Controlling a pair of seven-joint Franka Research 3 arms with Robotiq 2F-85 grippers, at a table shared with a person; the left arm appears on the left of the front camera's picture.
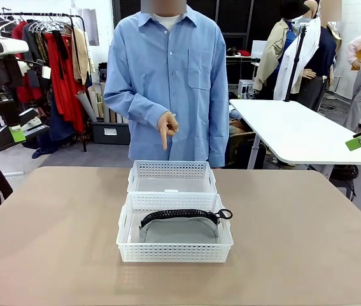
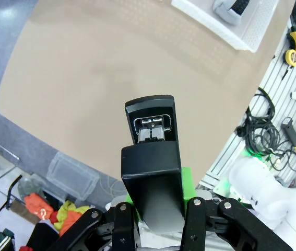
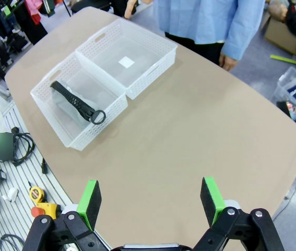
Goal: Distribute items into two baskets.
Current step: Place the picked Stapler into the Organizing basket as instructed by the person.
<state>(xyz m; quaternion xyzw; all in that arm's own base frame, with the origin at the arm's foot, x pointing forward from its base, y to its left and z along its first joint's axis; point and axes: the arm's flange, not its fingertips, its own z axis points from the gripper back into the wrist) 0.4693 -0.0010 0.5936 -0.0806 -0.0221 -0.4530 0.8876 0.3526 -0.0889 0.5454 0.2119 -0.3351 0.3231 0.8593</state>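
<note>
Two white lattice baskets stand end to end at mid-table. The near basket holds the grey pouch, its black zipper and ring pull facing up. The far basket holds no item, and the person's hand points a finger down at it. My left gripper is shut on the black stapler, held high off the table's left side; in the front view the left gripper hangs at the far left. My right gripper is open and holds nothing, above the table's right part.
The tan table is bare around the baskets. A person in a blue shirt stands at the far edge. A white table stands behind on the right, a clothes rack on the left. Cables and tools lie on the robot's base.
</note>
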